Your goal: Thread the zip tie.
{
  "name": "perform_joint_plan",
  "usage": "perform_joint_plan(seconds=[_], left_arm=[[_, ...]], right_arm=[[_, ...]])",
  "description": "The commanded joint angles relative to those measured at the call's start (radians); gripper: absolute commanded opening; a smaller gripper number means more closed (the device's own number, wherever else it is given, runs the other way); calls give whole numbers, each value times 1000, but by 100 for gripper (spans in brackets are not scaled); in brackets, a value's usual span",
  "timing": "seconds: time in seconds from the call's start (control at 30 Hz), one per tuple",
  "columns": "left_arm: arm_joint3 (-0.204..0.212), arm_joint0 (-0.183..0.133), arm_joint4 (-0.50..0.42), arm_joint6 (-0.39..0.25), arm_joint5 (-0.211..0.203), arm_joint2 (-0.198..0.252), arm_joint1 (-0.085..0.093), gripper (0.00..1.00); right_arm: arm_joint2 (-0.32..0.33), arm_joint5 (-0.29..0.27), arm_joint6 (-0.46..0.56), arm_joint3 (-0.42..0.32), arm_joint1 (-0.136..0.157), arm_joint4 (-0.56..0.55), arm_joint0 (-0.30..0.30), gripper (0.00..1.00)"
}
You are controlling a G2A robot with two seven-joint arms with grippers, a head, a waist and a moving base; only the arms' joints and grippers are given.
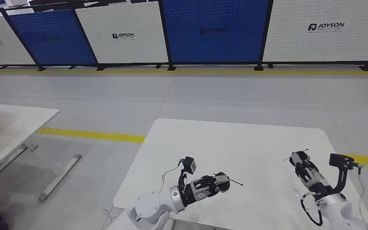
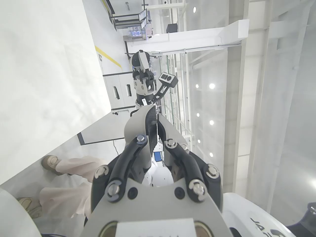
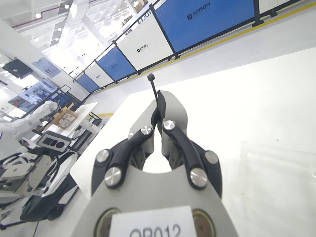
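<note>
side table [image 1: 23, 123]: white, sat off to the far left, open floor between it and my work table.
left claw [image 1: 225, 184]: fully closed, pads pinched on a thin strip. Held over the near-left part of the table, fingertips aimed toward my right side.
strip [image 1: 236, 183]: dark and narrow, clamped in the left claw. Its free end stuck out past the fingertips toward the right. Couldn't tell whether it had a head on it, too thin to read.
table [image 1: 247, 144]: white top, both arms worked over its near edge.
gap: claws were well apart. The strip tip and the zip tie weren't touching, bare tabletop lay between them.
right claw [image 1: 297, 158]: fully closed as well, pads clamped on the zip tie. Held over the near-right part of the table.
zip tie [image 3: 153, 87]: black, gripped partway along. Its square head stood clear beyond the fingertips, up in the air, touching nothing. From above, a short length poked out on each side of the fingers.
plastic sheet [image 3: 276, 159]: clear, lay flat on the table near the right claw, apart from the zip tie.
</note>
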Motion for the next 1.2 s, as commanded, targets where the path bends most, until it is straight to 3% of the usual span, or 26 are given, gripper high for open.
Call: perform_joint_plan(seconds=[0.0, 0.13, 0.6, 0.9, 1.17], left_arm=[[0, 0, 0, 0, 0, 0, 0, 0], [0, 0, 0, 0, 0, 0, 0, 0], [0, 0, 0, 0, 0, 0, 0, 0], [0, 0, 0, 0, 0, 0, 0, 0], [0, 0, 0, 0, 0, 0, 0, 0]], right_arm=[[0, 52, -21, 6, -5, 9, 5, 0], [-13, 106, -54, 7, -14, 16, 8, 0], [-14, 104, -48, 12, -16, 24, 8, 0], [12, -35, 161, 52, -16, 181, 34, 0], [22, -43, 147, 51, -16, 168, 33, 0]])
